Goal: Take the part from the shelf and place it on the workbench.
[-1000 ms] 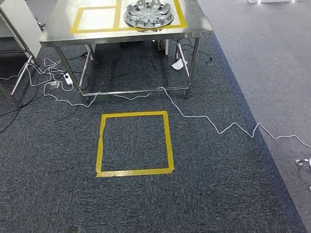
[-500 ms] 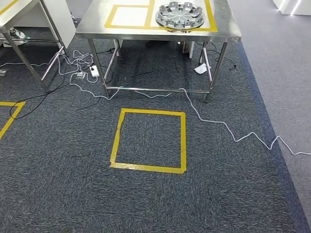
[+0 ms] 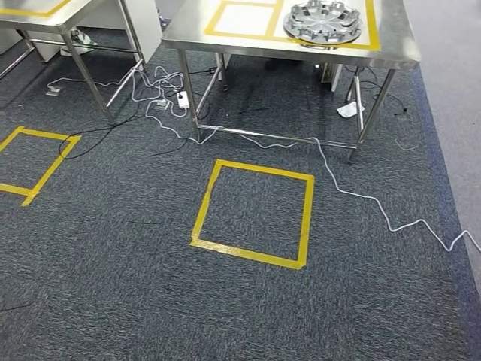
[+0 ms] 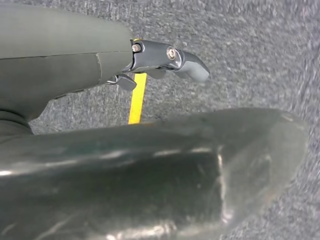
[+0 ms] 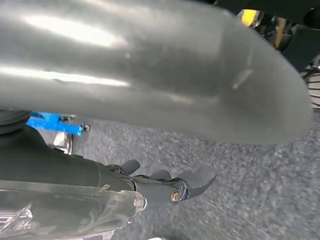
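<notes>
Silver wheel cover [image 3: 322,21], round and spoked, lies flat inside yellow tape [image 3: 371,28] on the steel workbench [image 3: 397,47] in the head view, while wrist views show the left hand [image 4: 166,62] and right hand [image 5: 170,182] empty, fingers loosely extended over carpet.

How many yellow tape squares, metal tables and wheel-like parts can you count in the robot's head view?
Yellow tape squares on the carpet: 2, the full square and the cut-off square
Yellow tape squares on the near table: 2, the left box and the box around the part
Metal tables: 2, near table and far table
Wheel-like parts: 1, silver disc
Total: 7
</notes>
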`<state>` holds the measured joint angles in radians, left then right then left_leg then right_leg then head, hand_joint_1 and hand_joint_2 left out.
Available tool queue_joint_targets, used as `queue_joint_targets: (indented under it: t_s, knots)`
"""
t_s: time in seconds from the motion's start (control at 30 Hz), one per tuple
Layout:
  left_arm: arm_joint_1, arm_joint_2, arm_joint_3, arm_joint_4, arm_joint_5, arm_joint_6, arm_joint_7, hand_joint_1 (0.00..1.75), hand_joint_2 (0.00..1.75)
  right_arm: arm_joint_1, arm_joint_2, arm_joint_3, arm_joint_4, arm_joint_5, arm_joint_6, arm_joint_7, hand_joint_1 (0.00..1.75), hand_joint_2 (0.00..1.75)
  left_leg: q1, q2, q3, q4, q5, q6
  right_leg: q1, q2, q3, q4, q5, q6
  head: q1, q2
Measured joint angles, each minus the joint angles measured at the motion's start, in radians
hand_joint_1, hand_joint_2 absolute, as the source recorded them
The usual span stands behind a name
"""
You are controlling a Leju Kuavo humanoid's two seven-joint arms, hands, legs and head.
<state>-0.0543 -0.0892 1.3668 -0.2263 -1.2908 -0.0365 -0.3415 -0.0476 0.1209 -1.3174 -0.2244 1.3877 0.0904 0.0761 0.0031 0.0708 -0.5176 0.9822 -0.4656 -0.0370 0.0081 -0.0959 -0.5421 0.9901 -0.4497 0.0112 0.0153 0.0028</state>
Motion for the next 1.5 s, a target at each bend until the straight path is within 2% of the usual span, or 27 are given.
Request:
queue_joint_targets:
  t_s: [0.03,0.1,0.17,0.23,0.3,0.33,0.37,0.4,0.47,0.53,0.6,0.63,0.7,0.77,0.83,0.87,0.9,0.97,1.03,1.07,1.13,1.2,1.27,1.33,1.37,1.43,1.5]
  knots:
    - [-0.002,0.000,0.000,0.000,0.000,0.003,0.000,0.00,0.00,0.000,0.000,0.001,0.000,0.000,0.000,0.000,0.00,0.00,-0.002,0.011,0.008,-0.022,0.002,0.005,0.003,-0.011,-0.001,0.004,-0.001,0.005,-0.001,0.000]
    - [0.001,0.000,0.001,0.000,0.001,0.004,-0.001,0.00,0.00,-0.002,0.000,0.002,0.000,0.000,0.000,0.000,0.00,0.00,-0.002,-0.010,0.003,-0.026,0.003,0.017,0.003,-0.030,-0.002,0.007,-0.003,0.016,0.001,0.000]
    - [0.007,0.001,0.002,0.000,0.002,0.002,-0.001,0.00,0.00,-0.003,-0.001,0.003,0.000,0.000,-0.001,0.000,0.00,0.00,0.002,-0.031,-0.001,-0.027,0.008,0.028,-0.001,0.003,-0.012,0.037,-0.029,0.029,0.005,0.000]
    - [0.005,0.003,0.002,0.000,0.002,0.002,-0.001,0.00,0.00,0.000,-0.001,0.004,0.000,0.000,-0.001,0.000,0.00,0.00,0.005,-0.055,-0.007,-0.028,0.015,0.037,-0.006,0.065,-0.059,0.151,-0.097,0.039,0.009,0.000]
    - [0.004,0.004,0.002,0.000,0.002,0.003,-0.001,0.00,0.00,0.004,-0.001,0.004,0.000,0.000,-0.001,0.000,0.00,0.00,0.005,-0.083,-0.014,-0.027,0.020,0.039,-0.008,0.090,-0.117,0.283,-0.154,0.040,0.011,0.000]
    - [0.005,0.004,0.002,0.000,0.001,0.003,-0.002,0.00,0.00,0.005,-0.001,0.004,0.000,0.001,-0.001,0.000,0.00,0.00,0.005,-0.097,-0.015,-0.027,0.022,0.038,-0.008,0.092,-0.126,0.307,-0.155,0.040,0.012,0.000]
    - [0.007,0.004,0.002,0.000,0.000,0.004,-0.004,0.00,0.00,0.005,-0.001,0.004,0.000,0.001,-0.001,-0.001,0.00,0.00,0.005,-0.112,-0.016,-0.026,0.023,0.036,-0.009,0.094,-0.116,0.287,-0.135,0.040,0.012,0.000]
    - [0.008,0.003,0.002,0.000,-0.001,0.005,-0.007,0.00,0.00,0.005,-0.002,0.004,0.000,0.002,-0.001,-0.002,0.00,0.00,0.007,-0.127,-0.016,-0.024,0.024,0.034,-0.011,0.101,-0.087,0.229,-0.100,0.039,0.012,0.000]
    - [0.007,0.003,0.002,0.000,-0.004,0.006,-0.012,0.00,0.00,0.004,-0.002,0.005,0.001,0.003,-0.001,-0.004,0.00,0.00,0.008,-0.155,-0.018,-0.020,0.026,0.026,-0.019,0.146,-0.016,0.085,-0.041,0.039,0.014,0.000]
    - [0.005,0.004,0.002,0.000,-0.005,0.000,-0.016,0.00,0.00,0.002,-0.002,0.006,0.001,0.006,-0.001,-0.006,0.00,0.00,0.008,-0.176,-0.027,-0.017,0.029,0.013,-0.023,0.180,0.015,0.018,-0.028,0.034,0.015,0.000]
    - [0.007,0.005,0.002,0.000,-0.004,-0.011,-0.019,0.00,0.00,0.000,-0.002,0.008,0.001,0.008,-0.001,-0.007,0.00,0.00,0.012,-0.196,-0.036,-0.020,0.037,-0.002,-0.021,0.166,0.016,0.016,-0.027,0.022,0.016,0.000]
    - [0.008,0.006,0.002,0.000,-0.003,-0.018,-0.019,0.00,0.00,0.000,-0.002,0.011,0.001,0.008,-0.001,-0.007,0.00,0.00,0.012,-0.193,-0.041,-0.017,0.035,-0.007,-0.021,0.153,0.016,0.014,-0.024,0.014,0.015,0.000]
    - [0.009,0.005,0.002,0.000,-0.002,-0.030,-0.019,0.00,0.00,-0.001,-0.003,0.013,0.001,0.009,-0.002,-0.008,0.00,0.00,0.010,-0.152,-0.070,0.038,-0.003,-0.015,-0.022,0.125,0.015,0.008,-0.017,0.000,0.009,0.000]
    - [0.005,0.003,0.002,0.000,-0.002,-0.039,-0.020,0.00,0.00,0.001,-0.005,0.014,0.001,0.011,-0.003,-0.009,0.00,0.00,0.008,-0.101,-0.133,0.169,-0.075,-0.018,-0.018,0.095,0.011,0.007,-0.016,-0.006,0.002,0.000]
    - [0.004,0.002,0.002,0.000,-0.002,-0.047,-0.021,0.00,0.00,0.003,-0.006,0.014,0.001,0.012,-0.003,-0.009,0.00,0.00,0.008,-0.086,-0.179,0.270,-0.109,-0.021,-0.014,0.064,0.008,0.007,-0.017,-0.008,0.001,0.000]
    - [0.005,0.001,0.002,0.000,-0.002,-0.049,-0.021,0.00,0.00,0.002,-0.006,0.015,0.001,0.012,-0.003,-0.009,0.00,0.00,0.008,-0.083,-0.175,0.268,-0.097,-0.020,-0.013,0.050,0.007,0.007,-0.017,-0.007,0.001,0.000]
    - [0.006,0.001,0.002,0.000,-0.002,-0.050,-0.022,0.00,0.00,0.002,-0.006,0.015,0.001,0.013,-0.003,-0.009,0.00,0.00,0.008,-0.078,-0.150,0.228,-0.070,-0.019,-0.012,0.037,0.008,0.007,-0.017,-0.007,0.001,0.000]
    - [0.005,0.001,0.002,0.000,-0.002,-0.051,-0.022,0.00,0.00,0.000,-0.007,0.016,0.001,0.014,-0.003,-0.009,0.00,0.00,0.006,-0.035,-0.071,0.089,-0.010,-0.015,-0.009,0.014,0.010,0.009,-0.020,-0.002,-0.001,0.000]
    - [0.000,-0.001,0.002,0.000,-0.003,-0.051,-0.023,0.00,0.00,0.000,-0.008,0.018,0.001,0.017,-0.003,-0.009,0.00,0.00,0.003,-0.003,-0.025,0.000,0.014,-0.007,-0.002,-0.007,0.010,0.013,-0.024,0.008,-0.001,0.000]
    - [-0.001,-0.003,0.002,0.000,-0.003,-0.051,-0.023,0.00,0.00,0.000,-0.008,0.019,0.001,0.019,-0.003,-0.009,0.00,0.00,0.001,-0.003,-0.022,-0.012,0.014,-0.002,0.000,-0.018,0.011,0.014,-0.025,0.014,0.000,0.000]
    - [0.002,-0.006,0.002,0.000,-0.005,-0.051,-0.023,0.00,0.00,-0.003,-0.011,0.020,0.001,0.023,-0.003,-0.008,0.00,0.00,0.002,-0.027,-0.027,-0.013,0.017,0.009,-0.002,-0.030,0.014,0.015,-0.029,0.024,0.003,0.000]
    - [0.004,-0.008,0.002,0.000,-0.006,-0.051,-0.023,0.00,0.00,-0.003,-0.014,0.023,0.001,0.030,-0.004,-0.008,0.00,0.00,0.006,-0.048,-0.028,-0.016,0.023,0.021,-0.007,0.013,-0.004,0.064,-0.064,0.035,0.007,0.000]
    - [0.000,-0.010,0.002,0.000,-0.008,-0.052,-0.024,0.00,0.00,0.001,-0.017,0.027,0.001,0.040,-0.006,-0.005,0.00,0.00,0.008,-0.071,-0.031,-0.017,0.026,0.028,-0.011,0.073,-0.063,0.195,-0.135,0.041,0.012,0.000]
    - [-0.002,-0.013,0.002,0.000,-0.010,-0.054,-0.024,0.00,0.00,0.006,-0.020,0.033,0.001,0.048,-0.008,-0.003,0.00,0.00,0.007,-0.098,-0.033,-0.017,0.027,0.030,-0.012,0.092,-0.117,0.309,-0.174,0.043,0.013,0.000]
    - [-0.002,-0.015,0.002,0.001,-0.011,-0.055,-0.024,0.00,0.00,0.008,-0.022,0.036,0.001,0.050,-0.009,-0.002,0.00,0.00,0.007,-0.113,-0.033,-0.016,0.028,0.029,-0.012,0.094,-0.121,0.313,-0.163,0.043,0.013,0.000]
    - [-0.001,-0.019,0.002,0.001,-0.012,-0.056,-0.024,0.00,0.00,0.010,-0.026,0.040,0.001,0.052,-0.011,-0.002,0.00,0.00,0.009,-0.143,-0.031,-0.015,0.030,0.025,-0.017,0.111,-0.071,0.204,-0.091,0.043,0.013,0.000]
    - [-0.003,-0.020,0.002,0.002,-0.012,-0.057,-0.024,0.00,0.00,0.010,-0.028,0.043,0.001,0.054,-0.012,-0.002,0.00,0.00,0.009,-0.171,-0.034,-0.013,0.032,0.015,-0.027,0.170,-0.009,0.069,-0.038,0.044,0.015,0.000]
